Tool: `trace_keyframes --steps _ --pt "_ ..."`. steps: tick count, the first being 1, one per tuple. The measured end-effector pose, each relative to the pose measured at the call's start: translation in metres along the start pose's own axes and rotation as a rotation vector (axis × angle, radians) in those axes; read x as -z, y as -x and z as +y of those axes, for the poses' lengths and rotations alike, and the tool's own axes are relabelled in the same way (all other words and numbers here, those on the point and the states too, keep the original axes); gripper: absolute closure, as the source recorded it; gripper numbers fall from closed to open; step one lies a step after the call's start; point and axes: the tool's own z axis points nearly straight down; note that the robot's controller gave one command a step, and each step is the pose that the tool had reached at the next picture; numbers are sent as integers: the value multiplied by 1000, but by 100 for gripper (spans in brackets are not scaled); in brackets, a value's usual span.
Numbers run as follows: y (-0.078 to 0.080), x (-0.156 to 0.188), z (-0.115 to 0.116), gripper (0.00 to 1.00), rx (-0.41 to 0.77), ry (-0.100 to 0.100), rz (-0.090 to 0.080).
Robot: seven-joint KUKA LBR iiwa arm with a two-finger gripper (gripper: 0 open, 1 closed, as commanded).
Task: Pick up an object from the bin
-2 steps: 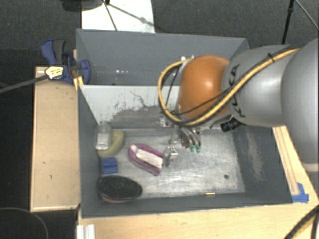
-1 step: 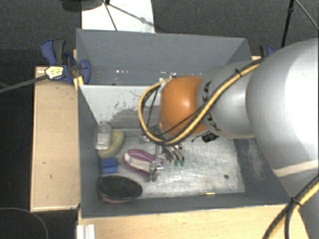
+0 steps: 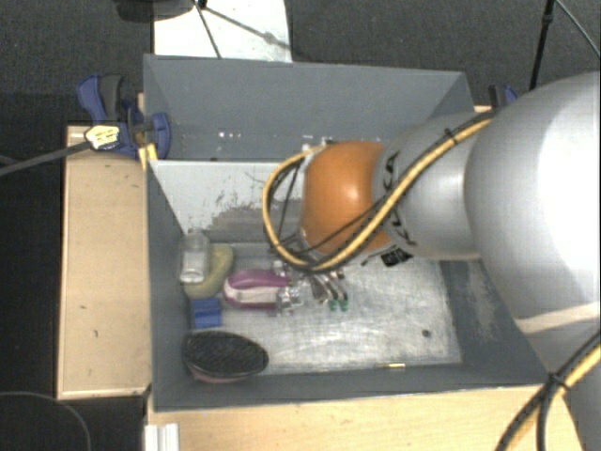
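My gripper (image 3: 319, 292) hangs low over the bin's floor, left of centre, under the arm's orange cover. Its metal tip with small green parts sits right beside the right end of a purple and pink object (image 3: 250, 289) lying flat on the floor. I cannot tell whether they touch. Just left of that object an olive curved piece (image 3: 218, 269) leans by a small clear bottle (image 3: 194, 256).
A black oval brush head (image 3: 223, 356) lies at the bin's front left corner, with a small blue piece (image 3: 205, 314) just behind it. The things cluster along the left wall. The arm and its cables cover the bin's right and back.
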Motion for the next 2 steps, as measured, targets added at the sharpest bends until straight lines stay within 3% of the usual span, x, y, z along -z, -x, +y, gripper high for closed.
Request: trace_keyframes --steps 1,2 --pt "11 110 -3 100 248 -3 -6" --pt "11 176 0 100 218 -2 -9"
